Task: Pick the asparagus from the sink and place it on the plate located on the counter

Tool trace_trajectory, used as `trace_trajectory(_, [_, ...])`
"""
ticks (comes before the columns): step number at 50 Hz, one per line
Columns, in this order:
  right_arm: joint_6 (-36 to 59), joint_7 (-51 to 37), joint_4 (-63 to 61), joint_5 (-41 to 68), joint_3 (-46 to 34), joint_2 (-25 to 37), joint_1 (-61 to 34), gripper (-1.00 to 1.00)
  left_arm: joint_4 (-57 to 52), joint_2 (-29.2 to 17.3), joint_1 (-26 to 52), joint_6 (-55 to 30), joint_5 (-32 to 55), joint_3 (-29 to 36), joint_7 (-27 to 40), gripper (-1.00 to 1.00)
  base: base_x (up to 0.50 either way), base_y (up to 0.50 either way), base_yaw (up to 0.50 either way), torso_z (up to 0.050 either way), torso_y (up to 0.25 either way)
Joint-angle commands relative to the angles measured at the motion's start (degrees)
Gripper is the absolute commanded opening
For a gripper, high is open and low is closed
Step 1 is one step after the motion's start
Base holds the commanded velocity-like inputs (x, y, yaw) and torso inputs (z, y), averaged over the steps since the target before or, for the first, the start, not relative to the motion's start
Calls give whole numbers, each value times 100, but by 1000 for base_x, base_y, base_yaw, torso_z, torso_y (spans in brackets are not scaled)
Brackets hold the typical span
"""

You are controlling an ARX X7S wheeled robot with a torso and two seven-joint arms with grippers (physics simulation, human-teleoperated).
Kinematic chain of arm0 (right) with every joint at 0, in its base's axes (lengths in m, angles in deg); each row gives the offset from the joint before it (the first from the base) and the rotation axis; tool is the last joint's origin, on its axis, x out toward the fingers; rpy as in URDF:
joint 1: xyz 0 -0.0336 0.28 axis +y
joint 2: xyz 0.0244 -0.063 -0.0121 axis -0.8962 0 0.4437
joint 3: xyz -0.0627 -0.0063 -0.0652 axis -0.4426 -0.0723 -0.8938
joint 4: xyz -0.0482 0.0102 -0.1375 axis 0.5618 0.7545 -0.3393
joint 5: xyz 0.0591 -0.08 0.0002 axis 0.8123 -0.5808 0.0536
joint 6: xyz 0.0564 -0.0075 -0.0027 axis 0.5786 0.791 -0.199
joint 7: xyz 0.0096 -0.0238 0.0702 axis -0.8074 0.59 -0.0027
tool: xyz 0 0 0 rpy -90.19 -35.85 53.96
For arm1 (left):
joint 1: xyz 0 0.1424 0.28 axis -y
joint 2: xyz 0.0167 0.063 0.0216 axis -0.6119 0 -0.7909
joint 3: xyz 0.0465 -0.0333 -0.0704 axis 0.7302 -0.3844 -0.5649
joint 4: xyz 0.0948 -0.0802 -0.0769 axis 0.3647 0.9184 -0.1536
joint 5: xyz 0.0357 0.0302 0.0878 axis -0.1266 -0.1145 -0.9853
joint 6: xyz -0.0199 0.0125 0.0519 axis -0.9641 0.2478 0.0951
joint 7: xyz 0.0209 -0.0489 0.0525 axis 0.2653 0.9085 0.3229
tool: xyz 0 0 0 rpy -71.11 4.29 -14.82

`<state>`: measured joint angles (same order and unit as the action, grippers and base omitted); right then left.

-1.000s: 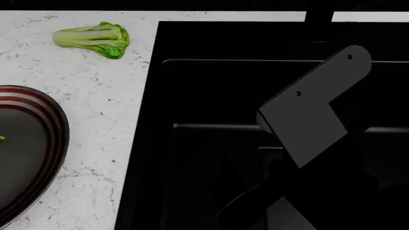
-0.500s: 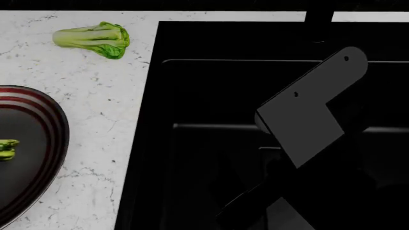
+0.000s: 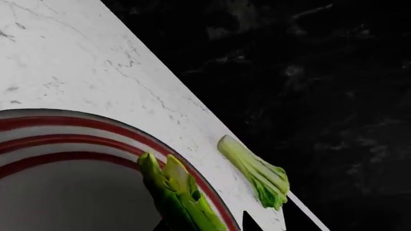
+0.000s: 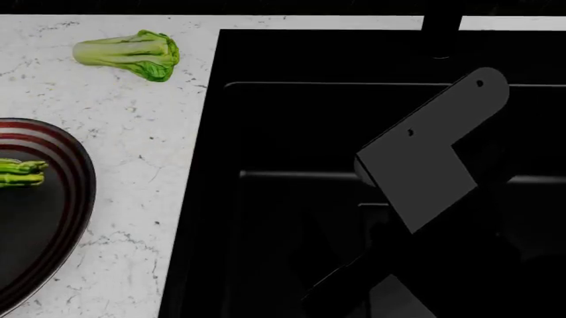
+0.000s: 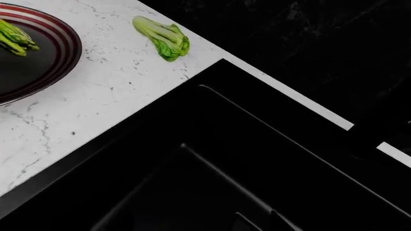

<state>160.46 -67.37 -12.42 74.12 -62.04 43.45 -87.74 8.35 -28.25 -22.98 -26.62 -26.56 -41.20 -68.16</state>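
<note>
The asparagus (image 3: 178, 195) is a bright green bundle with its tips over the inner rim of the plate (image 3: 70, 140). My left gripper (image 3: 204, 226) is shut on it, with dark fingertips (image 3: 251, 224) at either side of the stalks. In the head view only the asparagus tips (image 4: 21, 173) show, over the plate (image 4: 75, 199) at the left edge; the gripper is out of that view. The black sink (image 4: 292, 132) holds no asparagus. My right arm (image 4: 425, 159) hangs over the sink. The right wrist view shows the sink (image 5: 212, 159), and the gripper's jaws are lost in the dark.
A bok choy (image 4: 132, 54) lies on the white counter (image 4: 132, 132) behind the plate, near the sink's far left corner; it also shows in the left wrist view (image 3: 257, 174) and the right wrist view (image 5: 163, 36). A black faucet base (image 4: 439, 30) stands behind the sink.
The asparagus tips have come further into the head view, moving right and toward the back over the plate. The right arm has barely shifted.
</note>
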Motion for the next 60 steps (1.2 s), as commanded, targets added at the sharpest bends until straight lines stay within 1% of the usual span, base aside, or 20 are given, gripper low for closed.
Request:
trace_trajectory(1, [-90,36,57,-54,-58,25,-26,100,652,37,113,532,-286,153,-169,-100,0,0,0,0,0])
trace_trajectory(18, [-129,52,72,-83,-132,8,-56,100,906,52,-102,729,-206,171,-242,-100,1,0,0,0,0])
trace_trajectory(19, [-130,41,69,-68,-127,11,-60,100,898,46,-111,730,-199,167,-224,100,0,0,0,0,0])
trace_trajectory(28, [-159,52,71,-73,-148,19,-75,100,796,44,-196,747,-62,127,-116,100,3,1,0,0,-3])
trace_trajectory(32, [-172,25,56,-25,-130,47,-69,100,569,55,-277,711,-1,137,26,100,0,0,-1,0,-5])
trace_trajectory(44, [-192,21,57,8,-147,53,-118,100,-516,-10,-528,554,204,7,793,100,-1,0,0,0,-1])
trace_trajectory(50, [-183,-28,40,81,-150,59,-157,100,-917,-64,-541,451,476,-70,1053,100,0,0,0,0,0])
trace_trajectory(60, [-200,-112,-1,197,-128,106,-174,100,-1571,-208,-422,203,904,-2,1514,100,0,0,0,0,0])
